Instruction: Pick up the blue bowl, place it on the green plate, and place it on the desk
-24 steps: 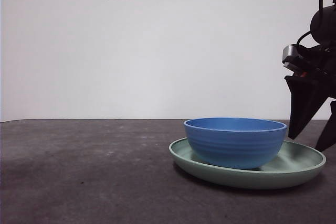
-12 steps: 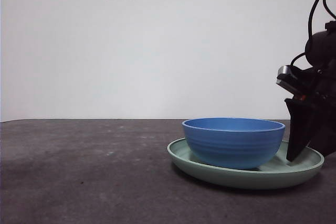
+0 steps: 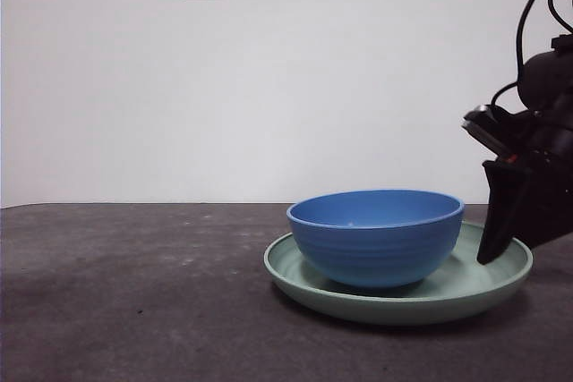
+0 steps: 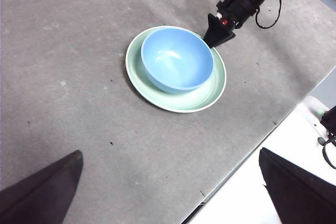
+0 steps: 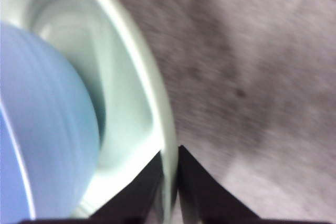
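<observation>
- Gripping the green plate (image 3: 358, 303) at its rim: right gripper (image 5: 170, 182), one jaw on each side of the rim, pinched onto it.
- Front view: right gripper (image 3: 494, 243) comes in from the right edge, dark jaw tip down on the plate's right rim.
- Left wrist view shows the same contact: right gripper (image 4: 216, 36) at the plate's (image 4: 173, 106) far rim, just beside the blue bowl (image 4: 176, 59).
- Blue bowl (image 3: 374, 237) sits upright inside the green plate, roughly centred, opening up. Right wrist view: bowl (image 5: 42, 129) close to the pinched rim but apart from the jaws; frame is blurred.
- Plate lies on the desk (image 3: 134, 292), right of middle in the front view.
- Left gripper (image 4: 173, 192): jaws spread wide, holding nothing, high over the desk (image 4: 68, 51) and well apart from the plate.
</observation>
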You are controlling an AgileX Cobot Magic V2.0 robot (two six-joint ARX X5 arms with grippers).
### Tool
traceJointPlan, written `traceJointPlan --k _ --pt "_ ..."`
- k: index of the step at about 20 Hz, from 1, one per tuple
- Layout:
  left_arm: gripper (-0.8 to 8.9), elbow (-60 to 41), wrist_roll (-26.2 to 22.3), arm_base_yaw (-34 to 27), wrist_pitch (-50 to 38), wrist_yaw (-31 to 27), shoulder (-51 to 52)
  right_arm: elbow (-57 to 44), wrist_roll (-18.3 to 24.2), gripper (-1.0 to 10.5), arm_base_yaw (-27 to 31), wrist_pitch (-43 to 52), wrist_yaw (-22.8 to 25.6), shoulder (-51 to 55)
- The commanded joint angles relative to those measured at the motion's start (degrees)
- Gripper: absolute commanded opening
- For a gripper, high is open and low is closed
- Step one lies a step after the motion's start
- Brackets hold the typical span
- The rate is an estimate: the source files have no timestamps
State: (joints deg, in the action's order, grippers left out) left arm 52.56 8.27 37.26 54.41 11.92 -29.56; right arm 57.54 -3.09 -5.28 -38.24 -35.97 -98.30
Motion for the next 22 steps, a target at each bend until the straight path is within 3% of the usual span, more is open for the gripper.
traceJointPlan --k 1,7,16,22 --pt "5.54 1.3 0.0 0.3 -0.6 0.1 -0.1 2.7 -1.6 0.1 -0.7 -0.5 -0.7 -0.9" --pt "5.54 1.3 0.0 0.3 -0.5 0.1 -0.1 6.8 -5.8 0.1 -3.6 -1.9 -3.8 -0.9" --pt "5.54 1.3 0.0 0.3 -0.4 0.1 -0.1 7.1 -17.5 0.1 -16.7 8.2 -1.3 -1.6" --pt "5.54 1.3 0.0 0.3 -0.4 0.1 -0.1 7.1 -19.0 0.1 -19.6 9.0 1.4 -5.2"
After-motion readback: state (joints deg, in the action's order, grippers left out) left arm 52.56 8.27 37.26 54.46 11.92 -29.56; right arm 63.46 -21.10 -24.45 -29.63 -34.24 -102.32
